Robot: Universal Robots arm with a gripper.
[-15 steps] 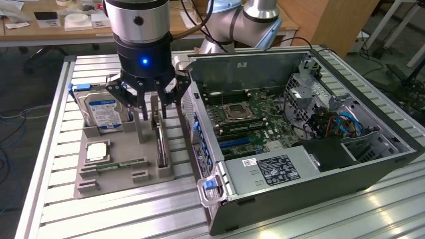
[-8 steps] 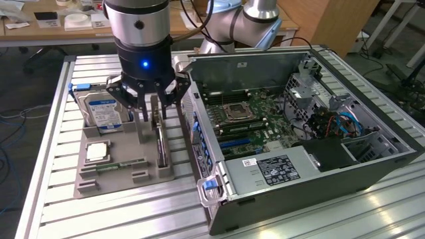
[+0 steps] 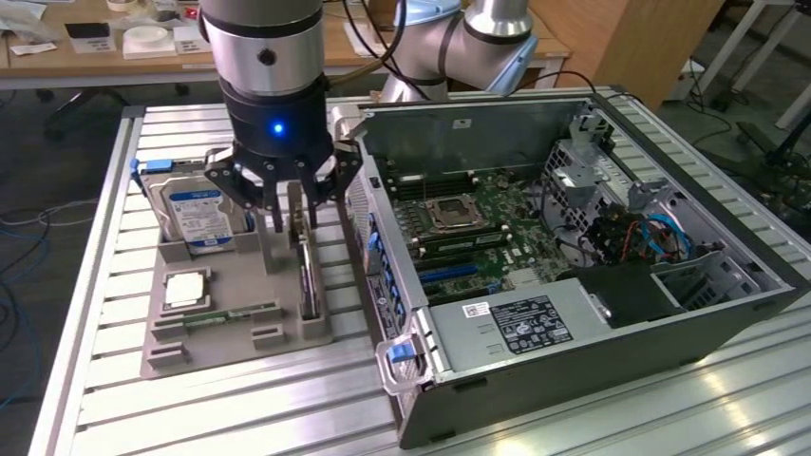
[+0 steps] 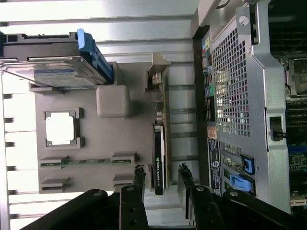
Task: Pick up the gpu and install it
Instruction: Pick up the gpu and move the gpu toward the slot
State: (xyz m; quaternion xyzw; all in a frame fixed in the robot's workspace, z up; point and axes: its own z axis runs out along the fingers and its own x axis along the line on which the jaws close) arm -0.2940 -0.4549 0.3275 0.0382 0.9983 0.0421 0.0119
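Too small to read: white print along the gpu [image 4: 159,165], blue label on the hard drive [image 3: 203,215], sticker on the power supply [image 3: 527,324].

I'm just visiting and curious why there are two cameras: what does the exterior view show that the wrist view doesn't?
Exterior view adds: the arm over the grey tray, plus the motherboard and power supply inside the open computer case. Wrist view adds: a close look at the gripper, open, one finger either side of the gpu with gaps. Both share: the gpu standing on edge in the tray, the hard drive, the case's rear wall.
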